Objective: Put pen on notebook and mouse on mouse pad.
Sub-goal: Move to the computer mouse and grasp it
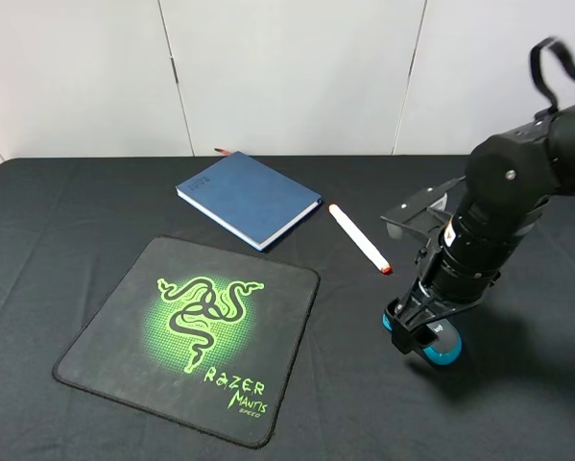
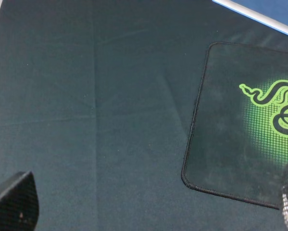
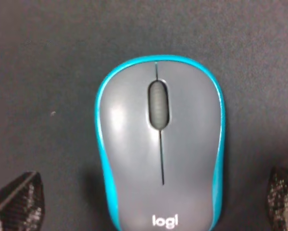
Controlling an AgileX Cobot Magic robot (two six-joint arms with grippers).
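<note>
The grey mouse (image 1: 441, 348) with teal sides lies on the black cloth at the right, apart from the mouse pad (image 1: 196, 331). My right gripper (image 1: 421, 331) is lowered over the mouse (image 3: 160, 144), open, with one fingertip (image 3: 16, 202) on each side of it and not touching. The white pen (image 1: 359, 237) lies on the cloth between the blue notebook (image 1: 249, 197) and the right arm. My left gripper (image 2: 152, 199) is open and empty above bare cloth, beside a corner of the mouse pad (image 2: 240, 120). One edge of the notebook (image 2: 269, 12) shows there.
A black cloth (image 1: 66, 221) covers the whole table, and a white panelled wall (image 1: 287, 67) stands behind it. The left arm does not show in the high view.
</note>
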